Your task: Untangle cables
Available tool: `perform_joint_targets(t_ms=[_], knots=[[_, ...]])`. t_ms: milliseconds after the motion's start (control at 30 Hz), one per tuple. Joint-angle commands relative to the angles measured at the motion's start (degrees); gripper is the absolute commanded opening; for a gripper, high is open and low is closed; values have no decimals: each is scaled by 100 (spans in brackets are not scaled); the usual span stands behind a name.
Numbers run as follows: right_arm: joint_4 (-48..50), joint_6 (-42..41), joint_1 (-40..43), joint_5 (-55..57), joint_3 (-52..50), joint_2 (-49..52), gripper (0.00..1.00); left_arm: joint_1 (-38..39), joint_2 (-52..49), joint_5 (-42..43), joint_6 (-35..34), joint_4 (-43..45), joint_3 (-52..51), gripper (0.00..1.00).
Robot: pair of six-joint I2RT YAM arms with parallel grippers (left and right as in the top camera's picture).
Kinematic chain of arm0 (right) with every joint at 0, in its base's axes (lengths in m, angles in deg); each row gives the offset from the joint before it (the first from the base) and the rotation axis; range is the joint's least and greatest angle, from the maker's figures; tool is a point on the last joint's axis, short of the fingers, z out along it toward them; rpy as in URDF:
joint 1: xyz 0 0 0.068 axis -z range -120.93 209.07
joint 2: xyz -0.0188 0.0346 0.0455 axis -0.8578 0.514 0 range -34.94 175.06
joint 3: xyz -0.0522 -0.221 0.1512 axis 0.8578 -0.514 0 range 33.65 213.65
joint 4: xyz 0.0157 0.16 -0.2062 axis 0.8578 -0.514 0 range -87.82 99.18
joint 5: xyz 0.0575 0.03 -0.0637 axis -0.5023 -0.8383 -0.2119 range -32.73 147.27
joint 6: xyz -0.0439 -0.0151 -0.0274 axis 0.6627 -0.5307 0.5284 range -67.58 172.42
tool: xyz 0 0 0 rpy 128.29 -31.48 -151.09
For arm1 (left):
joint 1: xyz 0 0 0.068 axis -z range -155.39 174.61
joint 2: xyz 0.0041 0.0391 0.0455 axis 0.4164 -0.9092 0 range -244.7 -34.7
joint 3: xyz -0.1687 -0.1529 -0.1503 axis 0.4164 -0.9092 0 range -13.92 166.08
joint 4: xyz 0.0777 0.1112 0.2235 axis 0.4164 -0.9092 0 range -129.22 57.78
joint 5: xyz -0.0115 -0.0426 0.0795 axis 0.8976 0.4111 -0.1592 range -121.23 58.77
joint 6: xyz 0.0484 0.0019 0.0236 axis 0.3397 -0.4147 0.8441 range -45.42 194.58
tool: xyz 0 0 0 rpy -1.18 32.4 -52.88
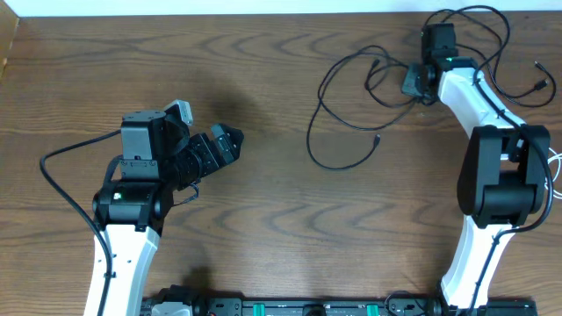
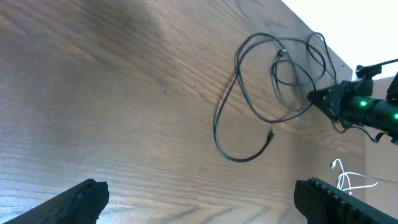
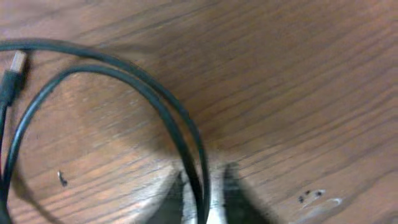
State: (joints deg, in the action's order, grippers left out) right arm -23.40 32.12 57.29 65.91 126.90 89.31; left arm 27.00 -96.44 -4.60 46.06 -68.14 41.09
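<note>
Cords are not sorted yet. Two black cords (image 3: 124,62) lie in loopy rings at the far right of the table (image 1: 263,237), and they cross over each other. One long loop (image 1: 309,145) reaches toward the middle. A white cord (image 2: 360,183) lies by the right edge, apart from the black ones, so that one looks free. I think most of the job is left to do.

The right end effector (image 1: 411,81) is down low on the black loops. Its fingers are a little apart, and two strands run between them without being squeezed. The left end effector (image 1: 230,145) hangs wide open, holding nothing, well away from the cords.

No box or bin is in sight.
</note>
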Motion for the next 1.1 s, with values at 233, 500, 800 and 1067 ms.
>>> perform_joint_targets(t_ms=[233,500,800,1067], knots=[[-446,208,-177,-258,361,-883,99,-24,-9,-37,-2,-9,46,100],[-1316,214,-562,-1534,361,-1829,99,-24,-9,-37,-2,-9,46,100],[-1987,212,-1646,-1836,-101,-1504,99,-24,-9,-37,-2,-9,46,100],[-1585,472,-2728,-1620,-927,-1338,92,-24,-9,-37,-2,-9,46,100]])
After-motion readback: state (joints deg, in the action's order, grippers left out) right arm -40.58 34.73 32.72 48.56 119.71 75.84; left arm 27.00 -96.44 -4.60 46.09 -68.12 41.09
